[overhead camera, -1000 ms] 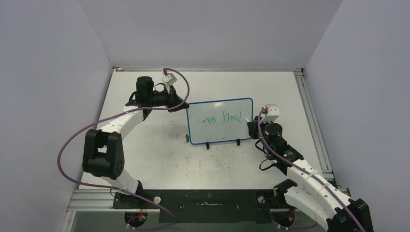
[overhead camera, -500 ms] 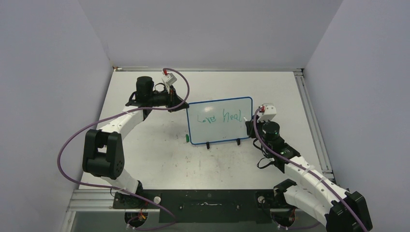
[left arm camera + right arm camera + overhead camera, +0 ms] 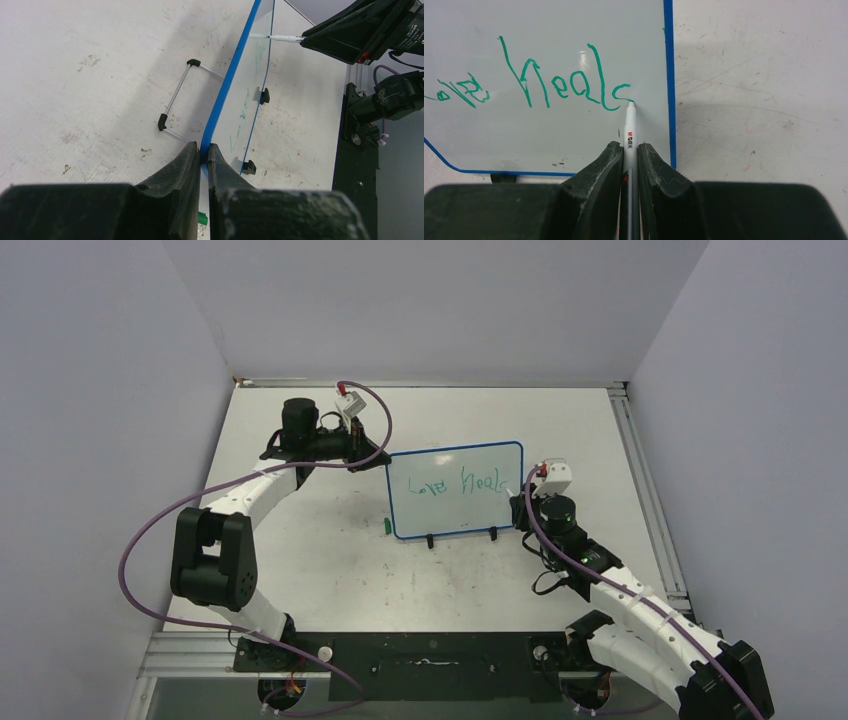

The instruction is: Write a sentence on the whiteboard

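The whiteboard (image 3: 455,490) stands tilted on black feet mid-table, white with a blue rim. Green writing (image 3: 458,483) on it reads roughly "Love Heals" in one line; it shows large in the right wrist view (image 3: 564,82). My left gripper (image 3: 378,454) is shut on the board's left edge; the blue rim (image 3: 225,90) sits between its jaws (image 3: 205,150). My right gripper (image 3: 522,502) is shut on a white marker (image 3: 629,132), its tip touching the board at the end of the last "s", near the right rim. The marker also shows in the left wrist view (image 3: 277,37).
A green marker cap (image 3: 386,527) lies on the table by the board's lower left corner. A wire stand (image 3: 175,102) props the board from behind. Metal rails run along the table's right edge (image 3: 650,490). Grey walls enclose the table.
My right gripper moved the marker right and down a little along the board, adding an "s" after "Heal". The left gripper and the board stayed still.
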Controlling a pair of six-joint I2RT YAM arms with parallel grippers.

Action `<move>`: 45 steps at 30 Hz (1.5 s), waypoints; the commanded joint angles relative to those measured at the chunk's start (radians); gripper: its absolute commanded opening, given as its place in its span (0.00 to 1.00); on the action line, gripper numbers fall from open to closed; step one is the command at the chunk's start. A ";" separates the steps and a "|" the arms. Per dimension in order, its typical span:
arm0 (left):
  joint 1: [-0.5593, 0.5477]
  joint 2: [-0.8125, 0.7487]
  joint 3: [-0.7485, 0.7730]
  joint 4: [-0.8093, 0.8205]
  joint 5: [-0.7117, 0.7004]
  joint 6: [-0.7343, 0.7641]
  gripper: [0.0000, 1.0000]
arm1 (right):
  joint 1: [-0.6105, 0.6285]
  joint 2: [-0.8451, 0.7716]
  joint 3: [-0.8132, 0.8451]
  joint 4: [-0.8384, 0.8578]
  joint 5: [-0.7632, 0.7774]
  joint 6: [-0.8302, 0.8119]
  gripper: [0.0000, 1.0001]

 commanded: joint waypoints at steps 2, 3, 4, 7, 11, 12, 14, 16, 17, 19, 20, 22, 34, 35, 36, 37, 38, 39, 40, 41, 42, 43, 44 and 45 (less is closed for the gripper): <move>-0.004 -0.026 0.009 -0.003 -0.004 0.020 0.00 | 0.005 -0.007 0.008 -0.019 0.065 0.019 0.05; -0.003 -0.026 0.009 -0.003 -0.004 0.019 0.00 | 0.006 -0.005 0.007 -0.022 0.060 0.020 0.05; -0.004 -0.026 0.010 -0.003 -0.004 0.019 0.00 | 0.005 -0.006 0.006 -0.024 0.054 0.022 0.05; -0.002 -0.024 0.009 -0.004 -0.003 0.018 0.00 | 0.007 -0.005 0.003 -0.025 0.034 0.032 0.05; -0.003 -0.024 0.009 -0.003 -0.003 0.017 0.00 | 0.023 0.000 -0.006 -0.022 0.019 0.036 0.05; -0.002 -0.024 0.010 -0.004 -0.004 0.017 0.00 | 0.025 0.005 -0.005 -0.017 0.018 0.036 0.05; -0.003 -0.024 0.009 -0.003 -0.004 0.018 0.00 | 0.032 0.008 -0.007 0.006 0.015 0.037 0.05; -0.003 -0.023 0.009 -0.004 -0.004 0.018 0.00 | 0.037 0.015 -0.004 0.032 0.006 0.037 0.05; -0.002 -0.023 0.009 -0.004 -0.005 0.017 0.00 | 0.040 0.017 0.001 0.038 0.005 0.037 0.05; -0.002 -0.022 0.007 -0.002 -0.008 0.017 0.00 | 0.051 0.004 0.008 0.051 0.000 0.035 0.05; -0.003 -0.023 0.007 -0.002 -0.009 0.018 0.00 | 0.055 -0.014 0.012 0.053 0.000 0.035 0.05; -0.003 -0.024 0.007 -0.003 -0.013 0.016 0.00 | 0.062 -0.066 0.020 0.046 -0.007 0.033 0.05; -0.002 -0.030 0.016 -0.012 -0.028 0.011 0.00 | 0.091 -0.173 0.057 -0.025 -0.058 0.008 0.05; -0.003 -0.030 0.015 -0.013 -0.026 0.012 0.00 | 0.096 -0.166 0.056 -0.022 -0.071 0.010 0.05; -0.003 -0.030 0.015 -0.013 -0.025 0.010 0.00 | 0.101 -0.158 0.058 -0.016 -0.083 0.011 0.05; -0.003 -0.029 0.015 -0.013 -0.024 0.010 0.00 | 0.108 -0.148 0.060 -0.013 -0.091 0.018 0.05; -0.002 -0.029 0.015 -0.013 -0.024 0.009 0.00 | 0.116 -0.140 0.058 -0.004 -0.097 0.023 0.05; -0.002 -0.029 0.016 -0.013 -0.022 0.010 0.00 | 0.130 -0.134 0.050 0.009 -0.100 0.033 0.05; -0.003 -0.029 0.017 -0.013 -0.021 0.008 0.00 | 0.137 -0.131 0.039 0.031 -0.106 0.044 0.05; -0.002 -0.030 0.016 -0.013 -0.020 0.008 0.00 | 0.150 -0.128 0.021 0.058 -0.115 0.053 0.05; -0.003 -0.032 0.016 -0.013 -0.019 0.009 0.00 | 0.168 -0.122 0.005 0.086 -0.118 0.067 0.05; -0.003 -0.033 0.015 -0.013 -0.020 0.009 0.00 | 0.185 -0.114 -0.010 0.109 -0.113 0.079 0.05; -0.003 -0.034 0.015 -0.012 -0.021 0.009 0.00 | 0.199 -0.102 -0.022 0.129 -0.098 0.089 0.05; -0.004 -0.035 0.014 -0.011 -0.022 0.009 0.00 | 0.218 -0.086 -0.032 0.146 -0.082 0.099 0.05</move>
